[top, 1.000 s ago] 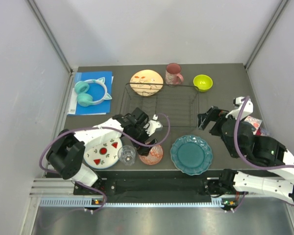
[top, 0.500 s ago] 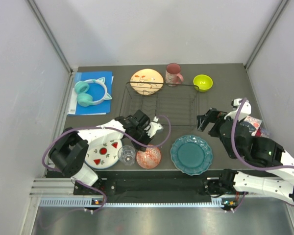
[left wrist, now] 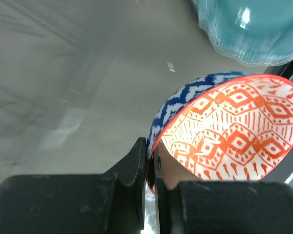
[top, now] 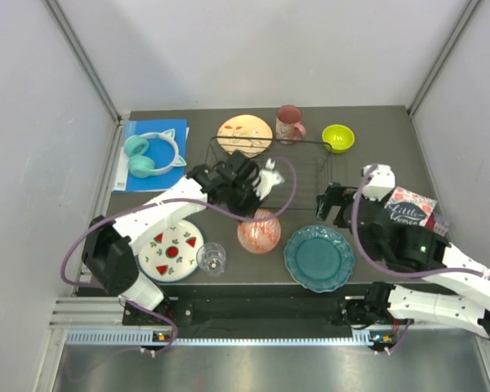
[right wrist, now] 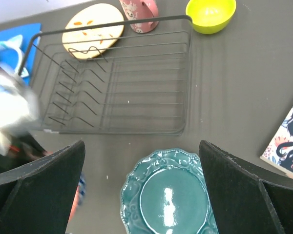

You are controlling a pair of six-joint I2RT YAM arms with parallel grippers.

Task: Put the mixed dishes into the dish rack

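Note:
My left gripper (top: 252, 214) (left wrist: 150, 152) is shut on the rim of the red-patterned bowl (top: 260, 232) (left wrist: 229, 131), which hangs tilted above the table just in front of the black wire dish rack (top: 312, 175) (right wrist: 112, 83). My right gripper (top: 330, 204) (right wrist: 141, 146) stands wide open and holds nothing, above the teal scalloped plate (top: 318, 258) (right wrist: 172, 196). A white plate with red shapes (top: 171, 249) and a small clear glass (top: 211, 258) lie front left. Behind the rack are the cream floral plate (top: 244, 135), pink mug (top: 289, 122) and lime-green bowl (top: 338, 137).
Teal cat-ear headphones (top: 153, 153) rest on a blue folder (top: 139, 131) at the back left. A book lies at the right beside my right arm. Grey walls close in the table on three sides.
The left gripper has shut on the bowl's rim, lifted it and carried it back toward the rack. The right arm has shifted left, over the teal plate.

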